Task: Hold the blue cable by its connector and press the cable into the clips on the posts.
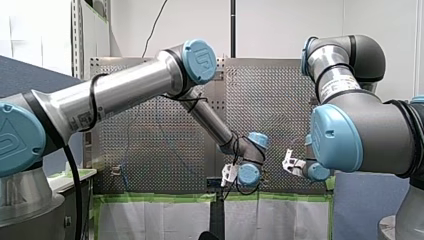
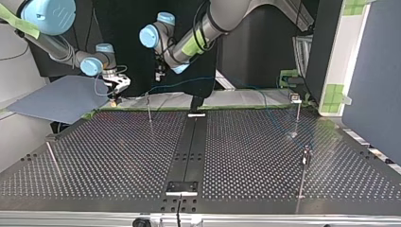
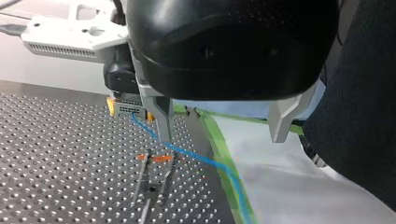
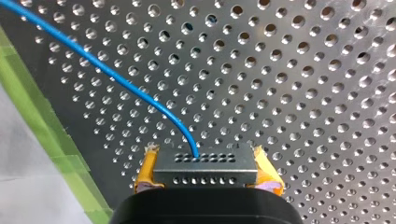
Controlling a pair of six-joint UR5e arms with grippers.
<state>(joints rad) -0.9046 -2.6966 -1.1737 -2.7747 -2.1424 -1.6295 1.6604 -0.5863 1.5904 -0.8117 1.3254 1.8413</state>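
Observation:
My right gripper (image 4: pixel 205 171) is shut on the grey metal connector (image 4: pixel 205 163), its yellow pads (image 4: pixel 145 173) pressed against both ends. The thin blue cable (image 4: pixel 116 77) leaves the connector and runs out over the perforated table. In the top view my right gripper (image 2: pixel 116 90) hangs at the table's far edge, at the left. My left gripper (image 3: pixel 220 139) is open, with its metal fingers (image 3: pixel 161 119) wide apart. The cable (image 3: pixel 191 156) passes under it, close by one finger, above a thin post with an orange clip (image 3: pixel 161 158). The connector (image 3: pixel 128 108) shows ahead of it.
Thin posts stand on the table (image 2: pixel 118 156): one by the far edge (image 2: pixel 149 108), two at the top view's right (image 2: pixel 298 113) (image 2: pixel 305 161), one leaning at its left (image 2: pixel 53 158). Green tape (image 3: pixel 219 144) lines the far edge. A dark centre rail (image 2: pixel 189 151) splits the table.

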